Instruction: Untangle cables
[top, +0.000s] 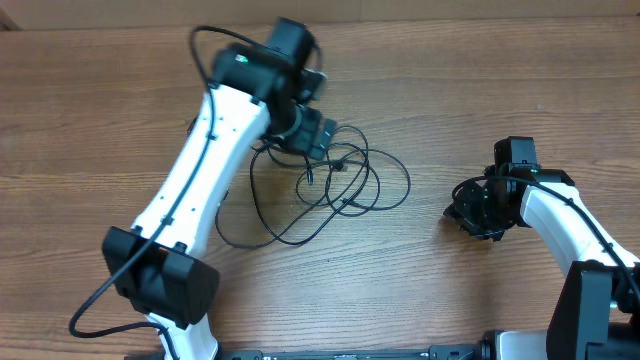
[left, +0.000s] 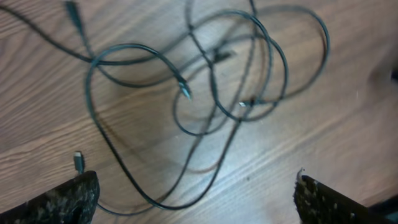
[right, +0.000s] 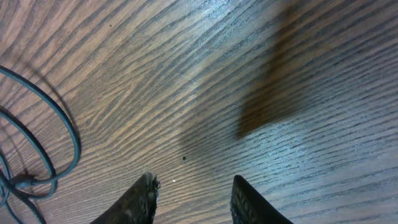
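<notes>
Your left gripper (left: 196, 190) hangs wide open and empty over the cables (top: 345, 203), a loose tangle mid-worktop (top: 480, 90), so close on one outer loop (not the crossed middle) and draw it away; your right gripper (right: 193, 193), part open, holds nothing.

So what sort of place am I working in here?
Most likely a robotics lab bench, not a home: a wood-grain table, a white-and-black left arm and right arm based at its near edge, and loose black cables tangled on it.
</notes>
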